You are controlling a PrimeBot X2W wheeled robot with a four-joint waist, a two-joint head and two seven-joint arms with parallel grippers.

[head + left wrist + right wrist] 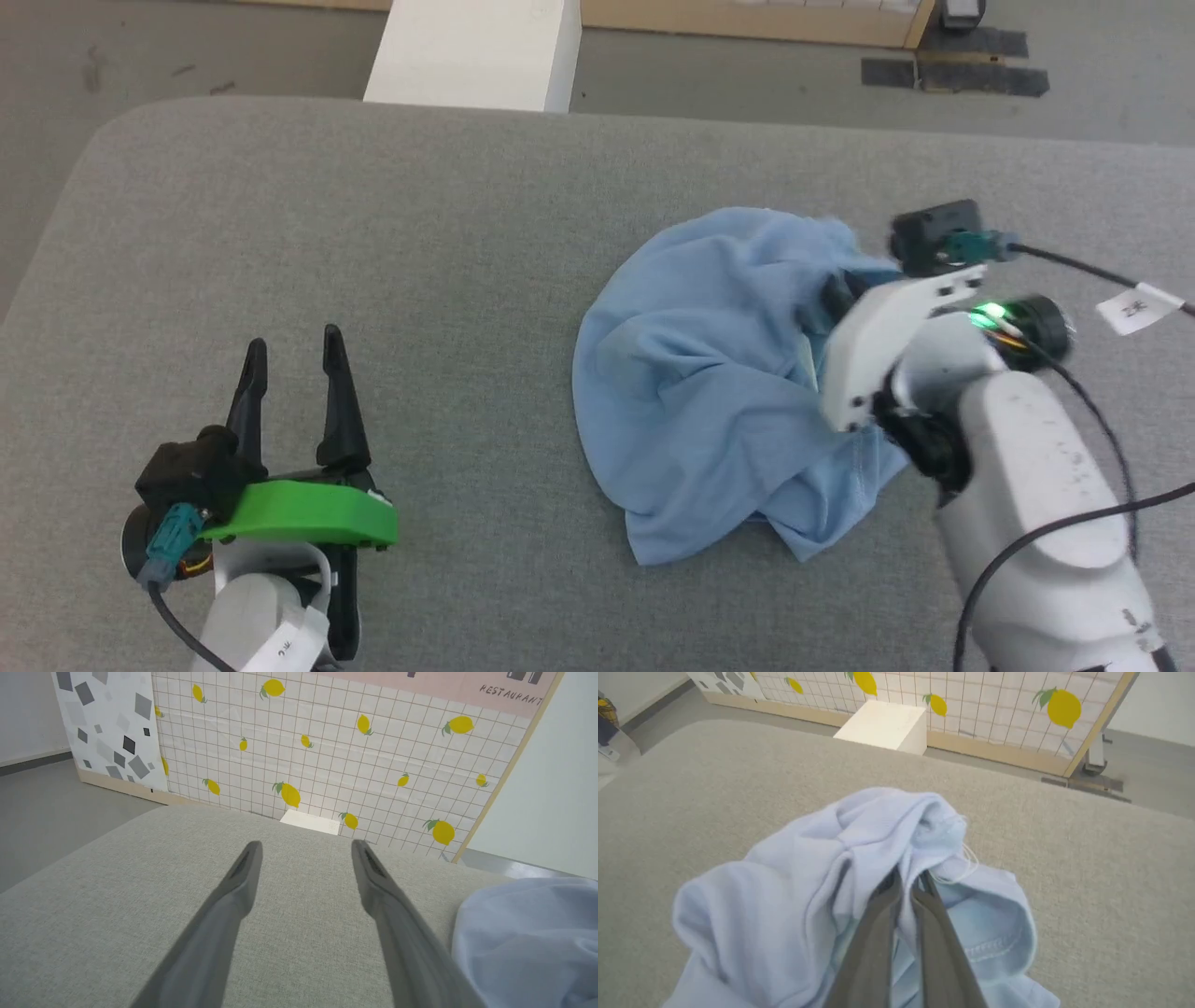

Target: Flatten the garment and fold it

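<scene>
Pinching a bunched fold near the top of the garment (pixel 709 373) is what the right gripper (pixel 908 882) is doing, fingers clamped together on light blue cloth; so we're sitting at the very first step, getting hold of it to open it out; the shirt is held up in a crumpled bunch over the grey padded table (pixel 373 233), toward 3 o'clock from the middle in the head view; the left gripper (pixel 292 338) is hovering at 8 o'clock, well apart from the cloth, fingers spread and holding nothing; I'm guessing the next move is calling for a swing and a release by the right one, with the left one staying open and empty; which part is being pinched, can't tell.
</scene>
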